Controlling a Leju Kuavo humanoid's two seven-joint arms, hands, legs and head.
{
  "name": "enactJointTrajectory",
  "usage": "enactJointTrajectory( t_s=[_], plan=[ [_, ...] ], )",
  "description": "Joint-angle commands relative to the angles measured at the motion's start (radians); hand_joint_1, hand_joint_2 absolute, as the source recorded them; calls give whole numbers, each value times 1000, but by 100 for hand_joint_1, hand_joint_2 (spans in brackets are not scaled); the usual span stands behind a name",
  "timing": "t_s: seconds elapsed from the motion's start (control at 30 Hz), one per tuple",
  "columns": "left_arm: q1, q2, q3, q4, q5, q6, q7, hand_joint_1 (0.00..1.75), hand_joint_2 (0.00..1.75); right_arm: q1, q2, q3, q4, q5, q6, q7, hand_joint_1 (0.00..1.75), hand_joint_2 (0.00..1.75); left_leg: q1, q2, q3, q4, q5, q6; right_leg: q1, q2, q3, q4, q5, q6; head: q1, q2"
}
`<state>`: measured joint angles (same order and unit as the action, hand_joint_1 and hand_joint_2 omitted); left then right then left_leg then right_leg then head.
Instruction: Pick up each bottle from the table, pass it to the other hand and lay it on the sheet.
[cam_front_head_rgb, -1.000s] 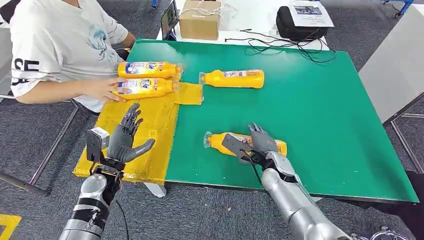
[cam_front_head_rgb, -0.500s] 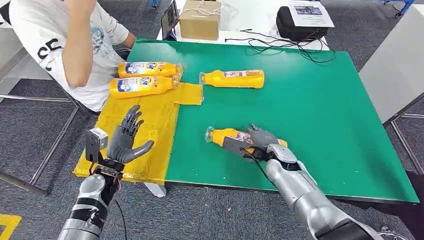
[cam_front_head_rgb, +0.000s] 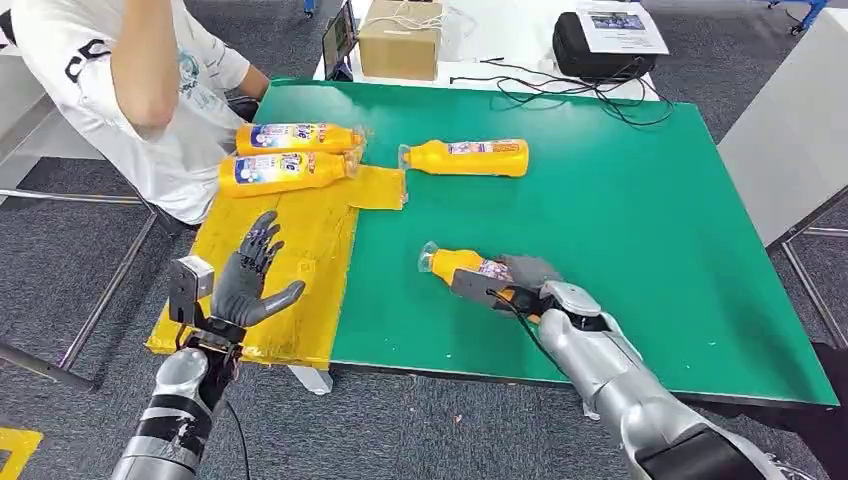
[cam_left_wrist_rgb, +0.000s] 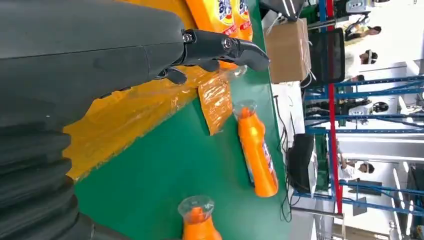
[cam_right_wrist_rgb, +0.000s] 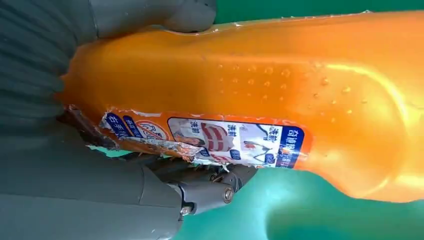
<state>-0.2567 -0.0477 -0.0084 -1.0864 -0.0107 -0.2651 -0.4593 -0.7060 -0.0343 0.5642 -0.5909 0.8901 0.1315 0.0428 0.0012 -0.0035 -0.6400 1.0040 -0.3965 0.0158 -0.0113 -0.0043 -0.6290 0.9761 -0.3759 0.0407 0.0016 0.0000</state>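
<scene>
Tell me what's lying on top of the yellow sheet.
Two orange bottles lie side by side at the yellow sheet's far end. The open left hand hides part of the sheet beneath it.

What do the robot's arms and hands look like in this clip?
Both arms are silver metal with dark bands near the wrists. The left hand has a grey palm, grey thumb and darker fingers, with a small grey box at the wrist. The right hand is grey too, with a black cable along its wrist.

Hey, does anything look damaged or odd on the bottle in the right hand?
Yes. The bottle held by the right hand has a torn label: its edge is ragged and peeling near the fingers. The surface also shows small droplets or bumps.
</scene>
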Motion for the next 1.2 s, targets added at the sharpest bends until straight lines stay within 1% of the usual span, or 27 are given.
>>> enactJointTrajectory(
  t_s=[0.03, 0.07, 0.1, 0.13, 0.17, 0.2, 0.27, 0.3, 0.33, 0.4, 0.47, 0.5, 0.57, 0.6, 0.7, 0.8, 0.87, 0.9, 0.97, 1.0, 1.07, 1.1, 1.17, 1.2],
  plan=[
    [-47, 25, 9, 82, -4, 12, 17, 0, 175, -35, -17, 23, 23, -120, -10, -34, 175, 175, 0, 0, 2, 0, -1, -1, 0, 0, 2, 0, -1, -1, 0, 0],
    [-52, 25, 8, 93, -11, 25, 33, 0, 175, -14, 0, -7, 3, -151, -63, -31, 175, 175, 0, 0, 2, 0, -1, -1, 0, 0, 2, 0, -1, -1, 0, 0],
    [-58, 21, 10, 106, -13, 41, 57, 0, 175, 9, 18, -24, -14, -167, -97, -26, 175, 175, 0, 0, 6, 0, -3, -1, 1, 0, 6, 0, -3, -2, 0, 0],
    [-79, 18, 2, 141, -14, 47, 79, 0, 175, 31, 49, -50, -34, -198, -139, -31, 175, 175, 1, 0, 5, -1, -2, -1, 1, 0, 5, -1, -2, -1, 0, 0],
    [-104, 21, -19, 174, -43, 87, 78, 0, 175, 37, 73, -60, -37, -212, -169, -34, 175, 175, 0, 0, 4, -1, -1, -1, 0, 0, 4, -1, -1, -1, 0, 0],
    [-139, 16, -32, 220, -57, 112, 74, 0, 175, 36, 102, -65, -35, -222, -199, -34, 175, 175, 1, 1, 7, -1, -3, -2, 1, 1, 6, 0, -3, -2, 1, 0],
    [-175, 9, -53, 271, -73, 128, 74, 0, 175, 46, 150, -106, -50, -263, -278, -69, 175, 175, 0, 0, 3, -1, -1, -1, 0, 0, 3, 0, -1, -1, 0, 0],
    [-190, -5, -45, 301, -47, 103, 84, 0, 175, 45, 167, -110, -51, -272, -290, -73, 175, 175, 1, 1, 6, 0, -3, -2, 1, 1, 5, 1, -3, -2, 0, 0],
    [-211, -14, -43, 333, -15, 80, 97, 0, 175, 41, 189, -127, -59, -303, -317, -103, 175, 175, 1, 1, 4, 0, -2, -2, 1, 0, 3, 1, -2, -2, 0, 0],
    [-256, -27, -58, 376, -23, 102, 98, 0, 175, 16, 221, -133, -60, -310, -357, -122, 175, 175, 1, 0, 5, 1, -2, -2, 1, 0, 3, 2, -3, -2, 0, 0],
    [-285, -34, -63, 411, -15, 109, 112, 0, 175, 0, 235, -131, -56, -312, -365, -125, 175, 175, 0, 0, 1, 1, 0, -1, 0, 0, -1, 2, -1, -1, 0, 0],
    [-287, -34, -63, 411, -15, 109, 112, 0, 175, -2, 236, -130, -56, -312, -364, -125, 175, 175, 1, 0, 3, 2, -2, -2, 1, 0, 1, 4, -3, -2, 0, 0],
    [-323, -38, -51, 471, 70, -9, 169, 0, 175, -15, 250, -134, -57, -323, -401, -169, 175, 175, 1, 0, 5, 2, -3, -1, 1, 0, 3, 4, -4, -2, 0, 0],
    [-337, -32, -60, 493, 85, -19, 174, 0, 175, -27, 263, -133, -49, -326, -406, -174, 175, 175, 1, 0, 3, 1, -2, -1, 1, 0, 2, 2, -2, -1, 0, 0],
    [-340, -30, -62, 499, 88, -20, 171, 0, 175, -30, 270, -130, -49, -325, -409, -169, 175, 175, 0, 0, 1, 0, 0, -1, 0, 0, 0, 2, -1, -1, 0, 0],
    [-341, -27, -67, 505, 92, -20, 165, 0, 175, -29, 268, -128, -45, -326, -411, -170, 175, 175, 0, 0, 5, 1, -2, -2, 0, 0, 4, 3, -3, -2, 0, 0],
    [-345, -26, -79, 512, 100, -33, 166, 0, 175, -29, 274, -117, -48, -325, -404, -189, 175, 175, 0, 0, 2, 0, 0, -1, 0, 0, 1, 1, -1, -1, 0, 0],
    [-345, -26, -79, 512, 100, -33, 166, 0, 175, -29, 274, -117, -48, -325, -404, -189, 175, 175, 0, 0, 5, 1, -2, -2, 0, -1, 4, 2, -3, -2, 0, 0],
    [-350, -28, -98, 514, 106, -50, 165, 0, 175, -25, 288, -94, -58, -308, -417, -203, 175, 175, 0, 1, 2, 0, -1, -1, 0, 0, 1, 2, -1, -1, 0, 0],
    [-355, -36, -119, 512, 99, -53, 169, 0, 175, -18, 301, -79, -70, -301, -418, -211, 175, 175, 1, 1, 5, 1, -3, -2, 1, 0, 4, 3, -3, -2, 0, 0],
    [-359, -48, -133, 499, 106, -67, 166, 0, 175, -5, 319, -46, -82, -268, -439, -209, 175, 175, 0, 0, 1, 0, 0, -1, 0, 0, 0, 2, -1, -1, 0, 0],
    [-358, -51, -143, 480, 115, -74, 169, 0, 175, 4, 325, -10, -90, -231, -448, -201, 175, 175, 1, 0, 4, 1, -3, -2, 1, 0, 3, 3, -3, -2, 0, 0],
    [-350, -57, -156, 441, 122, -62, 171, 0, 175, 27, 332, 18, -110, -214, -445, -199, 175, 175, 1, 0, 2, 0, -1, -1, 1, 0, 1, 2, -1, -1, 0, 0],
    [-336, -62, -160, 404, 136, -52, 172, 0, 175, 46, 333, 34, -126, -211, -436, -199, 175, 175, 1, 0, 5, 2, -3, -2, 1, 0, 4, 3, -4, -2, 0, 0]
  ],
)
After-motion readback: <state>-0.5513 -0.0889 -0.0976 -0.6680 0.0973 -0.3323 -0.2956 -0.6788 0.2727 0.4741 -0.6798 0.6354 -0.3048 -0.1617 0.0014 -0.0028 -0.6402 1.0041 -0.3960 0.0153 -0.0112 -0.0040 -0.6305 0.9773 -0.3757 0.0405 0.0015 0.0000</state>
